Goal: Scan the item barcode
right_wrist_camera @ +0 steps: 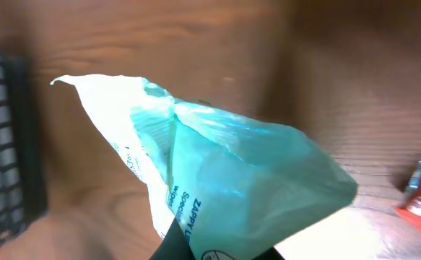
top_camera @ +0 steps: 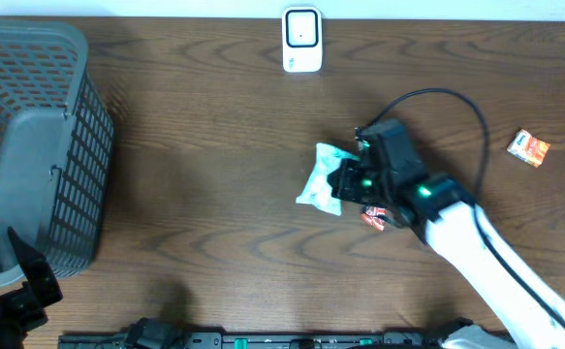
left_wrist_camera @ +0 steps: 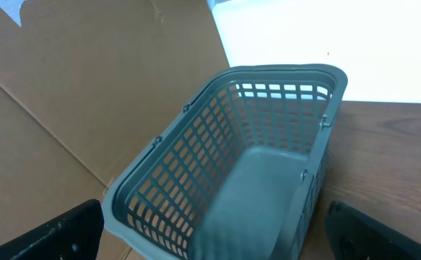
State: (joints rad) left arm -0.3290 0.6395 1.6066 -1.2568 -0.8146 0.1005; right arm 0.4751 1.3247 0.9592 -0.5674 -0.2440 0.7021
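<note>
Teal packet (right_wrist_camera: 232,173), "ZAPPY" lettering

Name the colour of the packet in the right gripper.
The packet is teal-green and white with dark lettering; clearest in the right wrist view.

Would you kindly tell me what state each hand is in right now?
Left hand: open, holding nothing.
Right hand: closed on the teal packet.

We see a mock shop checkout: shopping basket (top_camera: 78,165), scanner (top_camera: 301,41), orange packet (top_camera: 529,147) on a wooden surface (top_camera: 214,126).
</note>
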